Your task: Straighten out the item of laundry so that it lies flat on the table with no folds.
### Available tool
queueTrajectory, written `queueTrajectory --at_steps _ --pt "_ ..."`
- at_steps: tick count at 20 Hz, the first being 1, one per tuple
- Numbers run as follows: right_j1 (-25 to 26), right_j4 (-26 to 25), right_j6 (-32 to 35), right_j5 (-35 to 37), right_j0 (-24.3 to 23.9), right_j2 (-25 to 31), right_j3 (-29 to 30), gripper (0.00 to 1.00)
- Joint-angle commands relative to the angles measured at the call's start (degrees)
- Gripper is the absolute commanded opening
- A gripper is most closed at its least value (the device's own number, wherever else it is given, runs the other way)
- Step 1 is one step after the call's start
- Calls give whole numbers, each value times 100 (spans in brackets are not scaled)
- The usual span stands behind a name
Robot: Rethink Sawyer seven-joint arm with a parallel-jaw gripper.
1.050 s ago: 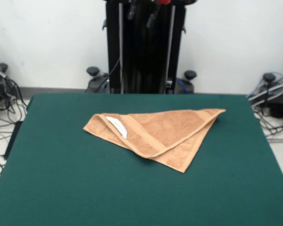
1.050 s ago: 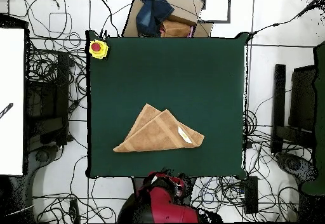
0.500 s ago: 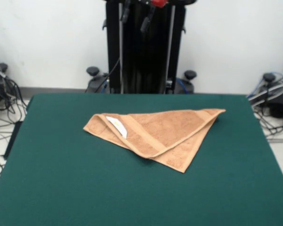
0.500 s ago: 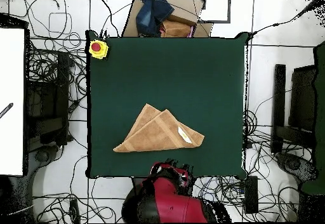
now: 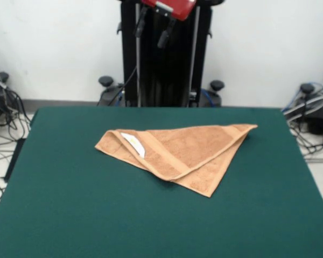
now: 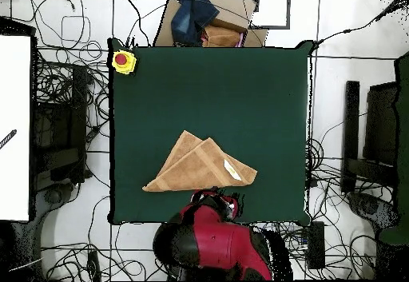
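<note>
The item of laundry point(image 5: 183, 153) is an orange-tan towel folded over into a rough triangle, lying a little behind the middle of the green table point(image 5: 70, 215). Its white tag point(image 5: 133, 144) faces up on the left flap. From overhead the towel point(image 6: 200, 167) lies near the table's point(image 6: 240, 87) bottom edge, with the tag point(image 6: 232, 168) at its right. My gripper point(image 5: 152, 32) hangs high above the table's far edge, open, with nothing between its fingers. Overhead, the red arm point(image 6: 212, 219) reaches over the table's edge just below the towel and hides the gripper.
A yellow box with a red button point(image 6: 123, 61) sits on the table's top left corner. A cardboard box with blue cloth point(image 6: 204, 19) stands beyond the top edge. Cables cover the floor around the table.
The arm has swung out over the table's edge toward the towel, and the gripper has come lower into the front view. The towel has not moved.
</note>
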Motion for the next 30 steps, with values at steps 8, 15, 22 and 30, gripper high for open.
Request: queueTrajectory --at_steps 8,15,22,30 --pt "670 -107 502 -189 -564 851 -297 100" --pt "-1115 -345 -817 504 -4291 5101 1748 100" --pt "-1753 -66 -1600 1503 -5299 6055 2412 100" --pt "-1837 -290 -1232 1851 -4924 6037 2251 100"
